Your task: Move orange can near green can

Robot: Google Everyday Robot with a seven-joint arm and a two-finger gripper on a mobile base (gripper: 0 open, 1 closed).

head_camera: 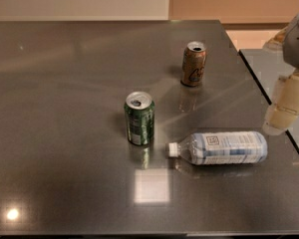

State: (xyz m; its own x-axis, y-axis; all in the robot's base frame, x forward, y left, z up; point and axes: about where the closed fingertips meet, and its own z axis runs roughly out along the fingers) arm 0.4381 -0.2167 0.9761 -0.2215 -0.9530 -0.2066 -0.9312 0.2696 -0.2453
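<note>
- The near edge of the worktop [55, 193] had loads of bare room, and so did the whole left side.
- The clear bottle [222, 148] lay on its side toward the right edge, cap pointing at the green can [139, 119]. My guess is a low sweep would've set it rolling, maybe into that can.
- The green can stood upright around the middle, just left of the cap. Setting down too tight against it could've tipped it.
- The gripper [285, 103] hung over the right edge, just past the bottle's base. The jaws were wide open.
- The orange can [194, 63] stood upright toward the far right corner, well apart from the green one. An off-centre pinch could've knocked it over, I reckon.
- The lane between the two cans looked open.
</note>
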